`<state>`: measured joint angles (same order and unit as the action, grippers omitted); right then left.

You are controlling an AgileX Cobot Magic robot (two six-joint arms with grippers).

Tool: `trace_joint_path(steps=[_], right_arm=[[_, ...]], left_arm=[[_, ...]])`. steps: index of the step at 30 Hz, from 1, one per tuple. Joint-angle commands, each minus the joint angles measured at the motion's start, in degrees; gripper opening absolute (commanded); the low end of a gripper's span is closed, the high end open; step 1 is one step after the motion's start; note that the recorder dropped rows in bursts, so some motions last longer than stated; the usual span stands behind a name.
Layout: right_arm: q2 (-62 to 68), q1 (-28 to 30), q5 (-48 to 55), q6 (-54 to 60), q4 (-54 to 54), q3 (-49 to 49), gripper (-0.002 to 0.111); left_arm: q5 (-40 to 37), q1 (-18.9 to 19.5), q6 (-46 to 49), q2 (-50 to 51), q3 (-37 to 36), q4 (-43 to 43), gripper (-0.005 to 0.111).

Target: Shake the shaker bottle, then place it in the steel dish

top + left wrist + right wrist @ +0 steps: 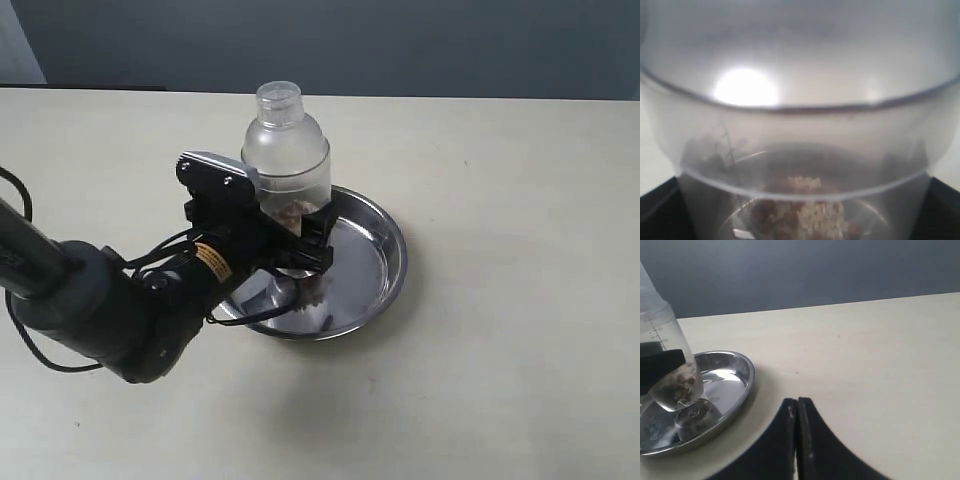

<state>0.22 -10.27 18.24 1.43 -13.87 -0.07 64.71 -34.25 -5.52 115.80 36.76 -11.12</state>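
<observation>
- Over the dish, the bottle hangs upright in the left gripper. From the right wrist view its base looks just off the shiny floor.
- The left jaws are clamped on the lower body, level with the brown granules; the cap stands clear above.
- It looks like light, stiff plastic, smooth and probably slippery, so the straight lower wall is the place to hold, not the dome.
- The right gripper sits over the table, fingers pressed together on nothing, well apart from the dish.
</observation>
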Motion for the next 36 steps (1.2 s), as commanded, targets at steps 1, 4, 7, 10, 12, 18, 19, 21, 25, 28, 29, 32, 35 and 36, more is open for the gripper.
trace_joint_path(steps=[1,4,7,10,12,18,19,21,25,28,29,32,35,36], right_arm=[[-0.22,-0.10,-0.57,0.06,0.23,0.07,-0.001],[-0.22,-0.10,-0.57,0.06,0.23,0.07,-0.001],[-0.22,-0.10,-0.57,0.06,0.23,0.07,-0.001],[-0.22,-0.10,-0.57,0.06,0.23,0.07,-0.001],[-0.22,-0.10,-0.57,0.06,0.23,0.07,-0.001],[-0.22,-0.10,-0.57,0.06,0.23,0.07,-0.001],[-0.22,-0.10,-0.57,0.06,0.23,0.07,-0.001],[-0.22,-0.10,-0.57,0.06,0.23,0.07,-0.001],[-0.22,-0.10,-0.57,0.06,0.23,0.07,-0.001],[-0.22,-0.10,-0.57,0.06,0.23,0.07,-0.001],[-0.22,-0.10,-0.57,0.06,0.23,0.07,-0.001],[-0.22,-0.10,-0.57,0.06,0.23,0.07,-0.001],[-0.22,-0.10,-0.57,0.06,0.23,0.07,-0.001],[-0.22,-0.10,-0.57,0.06,0.23,0.07,-0.001]], left_arm=[[5.25,0.03,1.28,-0.14,0.44,0.22,0.052],[5.25,0.03,1.28,-0.14,0.44,0.34,0.062],[4.64,0.03,1.53,-0.14,0.44,0.73,0.067],[2.88,0.03,1.66,-0.14,0.44,0.73,0.067],[1.49,0.03,1.66,-0.14,0.44,0.73,0.067],[1.47,0.03,1.66,-0.14,0.44,0.73,0.067],[1.21,0.03,1.66,-0.04,0.44,0.73,0.067],[1.21,0.03,1.66,0.22,0.44,0.73,0.067],[0.72,0.03,1.69,1.05,0.44,0.51,0.067],[0.19,0.03,1.69,1.05,0.44,0.52,0.067],[0.77,0.03,1.57,1.05,0.44,0.75,0.067],[1.58,0.03,1.57,1.05,0.44,3.96,0.067],[1.95,0.03,1.57,1.05,0.44,5.51,0.066],[2.38,0.03,1.70,1.05,0.44,5.51,0.065]])
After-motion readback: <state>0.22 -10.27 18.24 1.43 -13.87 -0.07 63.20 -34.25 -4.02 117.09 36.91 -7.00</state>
